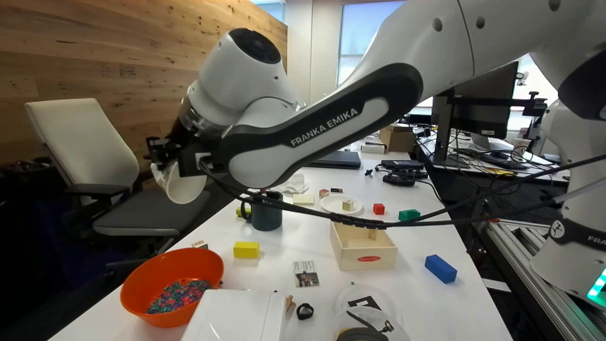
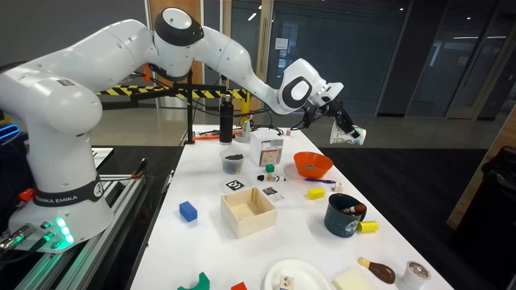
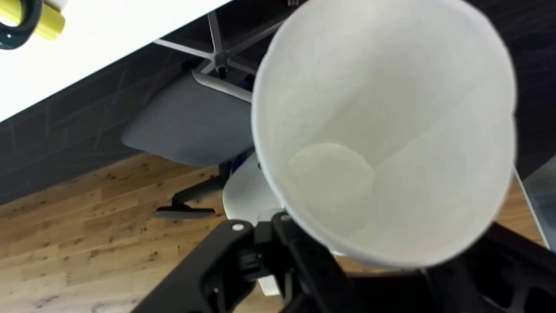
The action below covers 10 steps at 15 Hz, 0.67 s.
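Observation:
My gripper (image 1: pixel 163 154) is shut on a white paper cup (image 1: pixel 187 187) with print on its outside. In both exterior views the cup (image 2: pixel 338 135) is held tilted in the air, beyond the table's long edge. In the wrist view the fingers show below the cup (image 3: pixel 391 108); I see into its open mouth, and its inside looks empty. The black fingers grip the cup's sides. The orange bowl (image 1: pixel 137 296), with many small coloured pieces (image 1: pixel 177 296) in it, stands on the table near that edge, lower than the cup. It also shows in an exterior view (image 2: pixel 313 161).
A dark mug (image 2: pixel 336 217), a wooden box (image 2: pixel 254 227), a yellow block (image 1: pixel 246 250) and a blue block (image 1: pixel 441 268) stand on the white table (image 1: pixel 312 237). A white box (image 1: pixel 232 317) stands beside the bowl. An office chair (image 1: pixel 142 220) stands beyond the edge.

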Each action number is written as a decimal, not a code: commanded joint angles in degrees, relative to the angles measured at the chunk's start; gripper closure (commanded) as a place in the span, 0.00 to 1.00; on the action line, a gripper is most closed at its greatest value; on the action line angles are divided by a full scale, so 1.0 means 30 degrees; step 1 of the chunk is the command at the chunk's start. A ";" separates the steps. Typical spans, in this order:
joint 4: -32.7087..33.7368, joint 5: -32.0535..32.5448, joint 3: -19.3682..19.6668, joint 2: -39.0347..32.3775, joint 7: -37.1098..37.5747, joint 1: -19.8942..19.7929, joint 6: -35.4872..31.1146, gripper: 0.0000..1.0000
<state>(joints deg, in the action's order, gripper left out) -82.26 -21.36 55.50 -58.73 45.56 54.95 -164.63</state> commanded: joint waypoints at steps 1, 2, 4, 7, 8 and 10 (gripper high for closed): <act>0.1467 0.1992 -0.2184 0.1525 0.1105 -0.1483 0.3196 0.80; 0.1839 0.2488 -0.2540 0.1546 0.1699 -0.1714 0.3976 0.80; 0.2575 0.3293 -0.3808 0.1946 0.2588 -0.2426 0.5544 0.80; 0.3588 0.4104 -0.6236 0.2388 0.3661 -0.3781 0.7253 0.80; 0.3975 0.4396 -0.7032 0.2412 0.4038 -0.4284 0.7736 0.80; 0.4776 0.5111 -0.8439 0.2357 0.4763 -0.5376 0.8553 0.80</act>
<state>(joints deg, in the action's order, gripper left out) -71.94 -10.83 36.75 -52.71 55.43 44.10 -143.35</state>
